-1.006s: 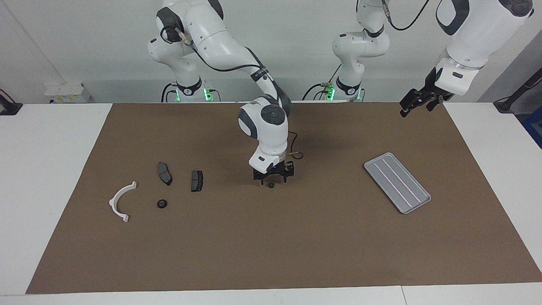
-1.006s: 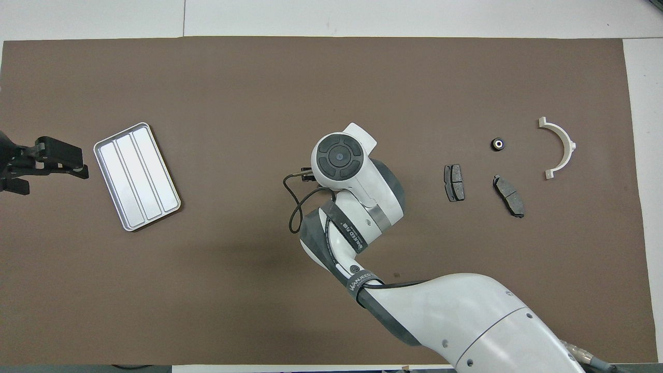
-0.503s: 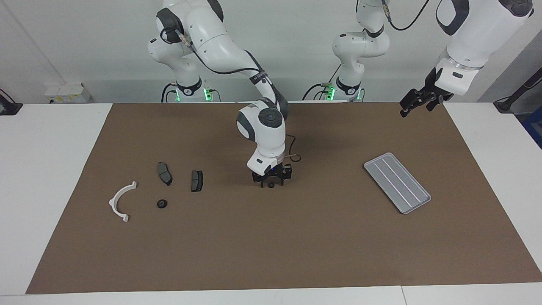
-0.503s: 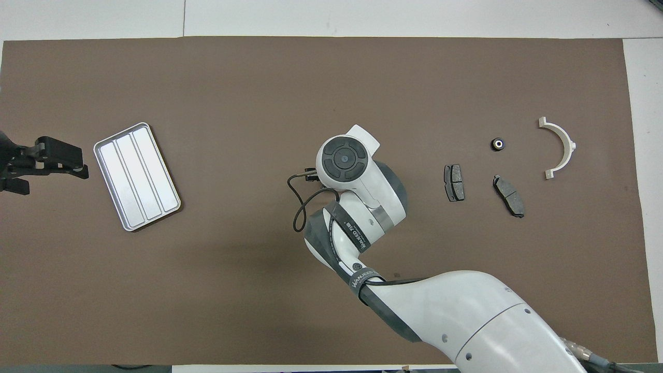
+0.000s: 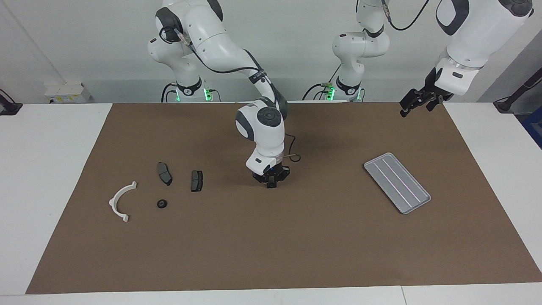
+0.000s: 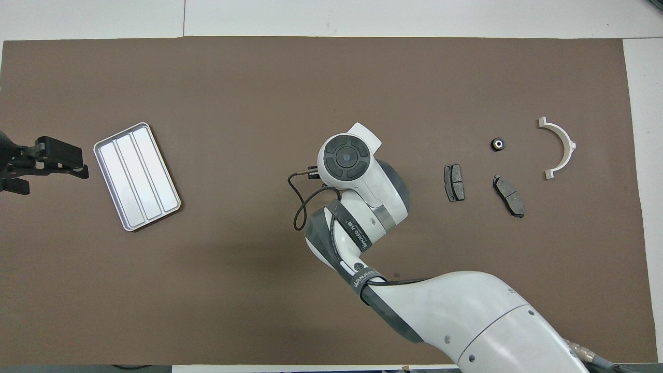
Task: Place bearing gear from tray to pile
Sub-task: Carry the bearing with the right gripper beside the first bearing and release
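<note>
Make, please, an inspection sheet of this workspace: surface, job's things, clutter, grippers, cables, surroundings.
Surface: brown mat on a white table; no spill seen.
Job's things: tray toward the left arm's end, nothing in it. One bearing gear toward the right arm's end, beside the white bracket and farther from the robots than the two brake pads.
Clutter: nothing seen.
Grippers: right gripper is down at the mat's middle, fingers together; whether they hold a part cannot be told. Left gripper waits raised over the mat's short edge near the tray.
Cables: black cable loop at the right wrist, close over the mat.
Surroundings: white box by the wall.
</note>
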{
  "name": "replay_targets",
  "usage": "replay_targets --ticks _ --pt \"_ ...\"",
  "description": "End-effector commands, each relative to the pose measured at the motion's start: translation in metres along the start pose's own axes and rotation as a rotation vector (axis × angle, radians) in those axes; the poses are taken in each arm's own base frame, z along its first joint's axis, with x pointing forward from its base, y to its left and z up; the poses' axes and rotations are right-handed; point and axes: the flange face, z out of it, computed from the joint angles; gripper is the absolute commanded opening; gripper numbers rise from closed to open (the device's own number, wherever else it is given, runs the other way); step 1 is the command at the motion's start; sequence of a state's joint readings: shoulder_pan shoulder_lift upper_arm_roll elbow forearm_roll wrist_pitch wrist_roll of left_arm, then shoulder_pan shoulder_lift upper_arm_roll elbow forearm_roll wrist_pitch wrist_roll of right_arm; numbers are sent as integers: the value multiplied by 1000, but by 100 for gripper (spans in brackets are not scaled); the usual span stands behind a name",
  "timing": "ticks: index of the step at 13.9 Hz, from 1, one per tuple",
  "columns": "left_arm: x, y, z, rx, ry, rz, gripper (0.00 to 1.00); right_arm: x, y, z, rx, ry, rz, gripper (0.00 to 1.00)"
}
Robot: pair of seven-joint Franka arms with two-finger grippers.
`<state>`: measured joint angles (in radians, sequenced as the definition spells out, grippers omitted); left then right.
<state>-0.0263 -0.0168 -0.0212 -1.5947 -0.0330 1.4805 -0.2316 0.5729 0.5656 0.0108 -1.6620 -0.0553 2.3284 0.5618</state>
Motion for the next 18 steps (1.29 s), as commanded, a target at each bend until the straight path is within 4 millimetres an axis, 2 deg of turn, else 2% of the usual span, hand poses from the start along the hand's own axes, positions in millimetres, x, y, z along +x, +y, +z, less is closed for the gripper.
replay_targets --ticks 1,3,5,10,14,16,18 --pt "-8 -2 0 -13 12 5 100 4 7 2 4 3 26 0" --pt "-8 -2 0 -13 12 5 100 21 24 -8 3 13 43 0" --pt "-8 -2 0 -13 12 5 100 44 54 -26 -8 8 27 0" --pt "-8 -2 0 -13 12 5 100 84 159 -76 -5 31 -2 0" --pt "-8 -2 0 -13 11 5 100 103 262 -78 -16 34 -79 0" --pt "-8 -2 0 -13 12 5 100 105 296 -75 0 29 -112 0" --pt "-8 -2 0 -13 12 5 100 100 314 -67 1 9 -122 0"
